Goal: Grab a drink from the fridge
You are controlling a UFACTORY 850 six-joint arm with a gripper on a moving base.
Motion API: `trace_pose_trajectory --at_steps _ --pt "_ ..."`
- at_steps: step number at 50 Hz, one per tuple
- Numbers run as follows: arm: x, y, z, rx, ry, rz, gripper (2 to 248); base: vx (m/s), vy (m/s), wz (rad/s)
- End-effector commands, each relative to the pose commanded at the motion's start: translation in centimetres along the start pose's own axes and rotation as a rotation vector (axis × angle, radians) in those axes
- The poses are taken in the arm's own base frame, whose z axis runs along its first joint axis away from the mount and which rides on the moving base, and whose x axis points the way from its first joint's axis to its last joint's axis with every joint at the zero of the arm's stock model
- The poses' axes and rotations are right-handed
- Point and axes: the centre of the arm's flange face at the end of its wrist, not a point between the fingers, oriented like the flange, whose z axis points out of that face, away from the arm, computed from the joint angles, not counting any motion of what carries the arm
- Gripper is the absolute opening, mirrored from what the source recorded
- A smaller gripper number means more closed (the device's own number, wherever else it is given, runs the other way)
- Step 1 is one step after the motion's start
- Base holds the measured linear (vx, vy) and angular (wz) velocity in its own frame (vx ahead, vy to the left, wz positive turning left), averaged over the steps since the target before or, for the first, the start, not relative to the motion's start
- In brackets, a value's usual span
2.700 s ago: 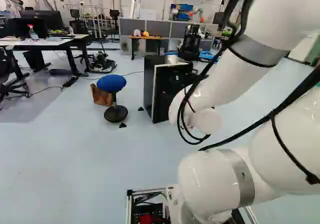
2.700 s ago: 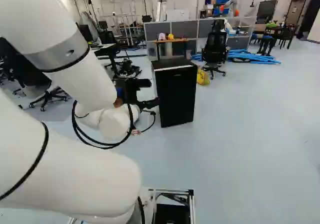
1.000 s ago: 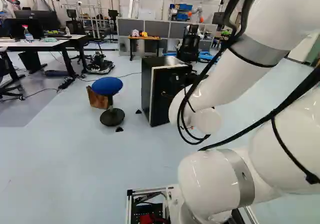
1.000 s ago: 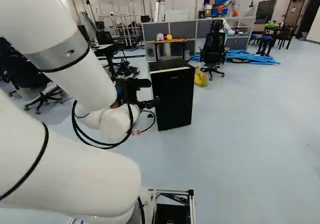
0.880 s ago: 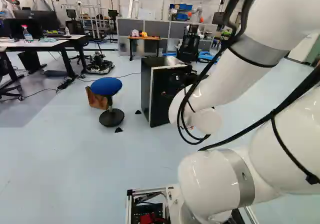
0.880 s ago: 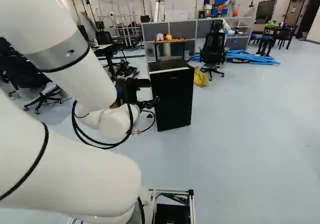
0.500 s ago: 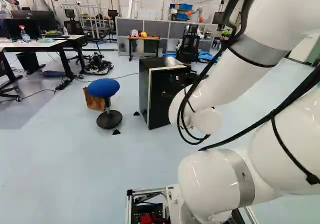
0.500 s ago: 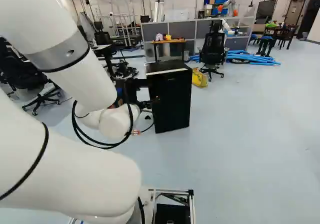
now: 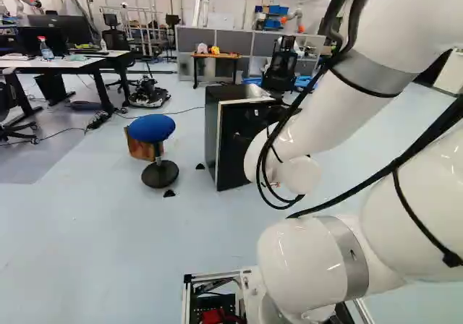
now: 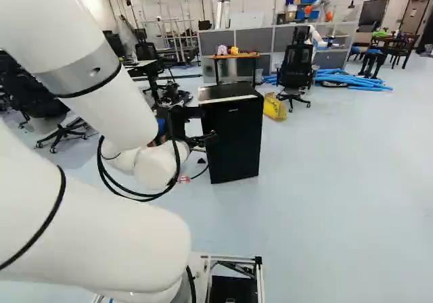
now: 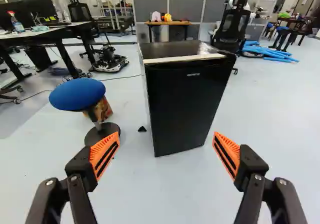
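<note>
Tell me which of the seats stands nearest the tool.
The blue-topped stool beside the fridge. Others stand farther off, like the black office chair behind the fridge and the chairs by the desks.

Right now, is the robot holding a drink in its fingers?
No, the fingers stand wide apart with nothing gripped between them, and the black fridge is ahead of them.
</note>
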Motion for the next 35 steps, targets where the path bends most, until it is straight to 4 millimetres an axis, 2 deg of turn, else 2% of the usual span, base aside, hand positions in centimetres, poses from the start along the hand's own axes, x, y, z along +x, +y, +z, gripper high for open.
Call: trace_pose_trajectory --at_steps 35 --pt "0.00 0.00 0.00 0.000 0.000 0.000 247 0.090 -0.047 0.123"
